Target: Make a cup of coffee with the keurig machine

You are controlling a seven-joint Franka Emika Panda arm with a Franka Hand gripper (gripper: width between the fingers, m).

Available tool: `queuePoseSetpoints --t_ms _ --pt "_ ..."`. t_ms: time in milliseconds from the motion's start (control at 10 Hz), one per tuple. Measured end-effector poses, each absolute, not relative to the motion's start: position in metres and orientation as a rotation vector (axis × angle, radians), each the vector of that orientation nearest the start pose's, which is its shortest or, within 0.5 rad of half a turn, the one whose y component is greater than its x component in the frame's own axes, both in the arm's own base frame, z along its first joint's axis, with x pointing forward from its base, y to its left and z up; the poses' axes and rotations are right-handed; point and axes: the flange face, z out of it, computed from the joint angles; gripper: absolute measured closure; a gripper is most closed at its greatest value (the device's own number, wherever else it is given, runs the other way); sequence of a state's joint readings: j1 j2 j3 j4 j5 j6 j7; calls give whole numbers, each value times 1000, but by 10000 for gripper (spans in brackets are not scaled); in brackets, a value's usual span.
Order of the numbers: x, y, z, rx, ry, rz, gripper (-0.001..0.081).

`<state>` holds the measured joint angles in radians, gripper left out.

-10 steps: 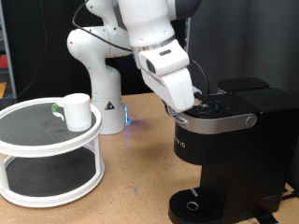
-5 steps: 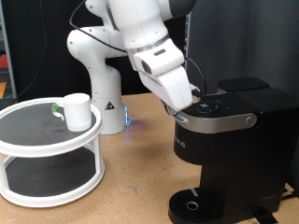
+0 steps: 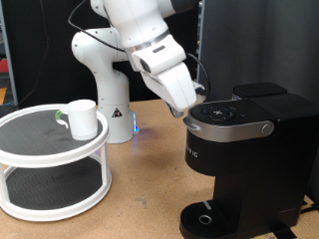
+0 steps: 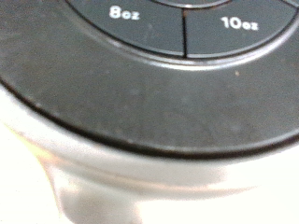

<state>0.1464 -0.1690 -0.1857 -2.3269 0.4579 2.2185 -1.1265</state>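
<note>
Gripper at the keurig machine lid's left edge, over its size buttons; finger spread can't tell. Cup far left on white stand, not under spout.

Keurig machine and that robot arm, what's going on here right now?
The Franka arm has its gripper at the lid of the keurig machine, at the edge towards the exterior view's left. The wrist view looks straight onto the lid's button panel, with the 8oz and 10oz buttons showing. The cup stands on the top shelf of a round white two-tier stand at the exterior view's left. The drip tray has nothing on it.
</note>
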Motion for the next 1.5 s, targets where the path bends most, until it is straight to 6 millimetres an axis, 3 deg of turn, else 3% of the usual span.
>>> queuePoseSetpoints --t_ms 400,600,1000,1300,1500 --pt "485 -17 449 -2477 -1126 -394 801" --pt "487 -18 444 -2539 -1055 -431 801" --pt "479 -19 432 -2575 -584 -558 801" --pt "452 -31 444 -2471 -577 -485 801" --pt "454 -31 442 -2463 -539 -520 801"
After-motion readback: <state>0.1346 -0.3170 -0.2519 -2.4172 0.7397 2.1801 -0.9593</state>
